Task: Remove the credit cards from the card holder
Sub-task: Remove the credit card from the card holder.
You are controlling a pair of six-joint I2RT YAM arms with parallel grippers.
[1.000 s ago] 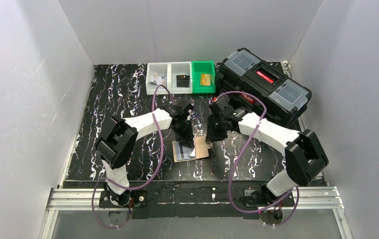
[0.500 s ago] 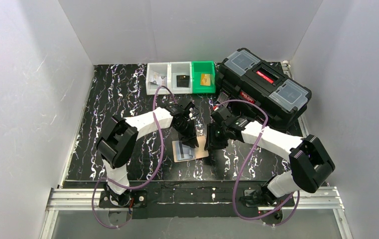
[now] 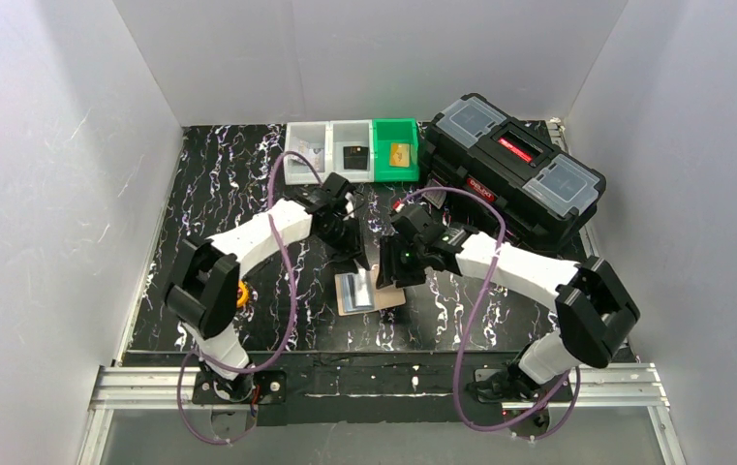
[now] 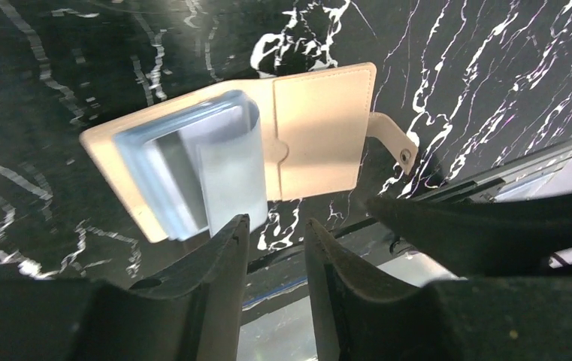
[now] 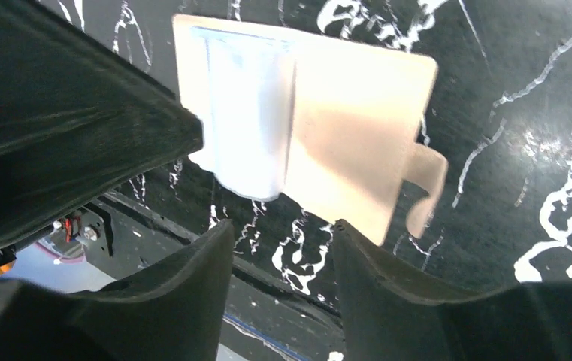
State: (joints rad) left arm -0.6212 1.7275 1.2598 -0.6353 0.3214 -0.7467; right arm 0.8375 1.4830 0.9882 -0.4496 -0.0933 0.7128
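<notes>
The card holder (image 3: pixel 395 296) is seen lying open and flat on the surface (image 3: pixel 219 194) between the two arms, with its snap tab turned outward. A clear plastic sleeve (image 4: pixel 226 169) is seen bowed up over one half of the holder and not clear of it. No card is seen lying free on the surface, so the removal is judged barely begun.

The left hand (image 4: pixel 275 224) is held just above the holder, with only a narrow gap between its fingers and nothing gripped. The right hand (image 5: pixel 282 229) is held over the same spot, its fingers set wider apart and likewise empty.

One card holder is counted, and no card for certain; one beneath the sleeve cannot be ruled out. No tan-gold card is made out in the holder. A small tan-gold piece (image 3: pixel 400 154) is seen in the green bin (image 3: pixel 395 124), but whether it is a card cannot be told. Three bins and one black toolbox (image 3: pixel 514 165) are counted.
</notes>
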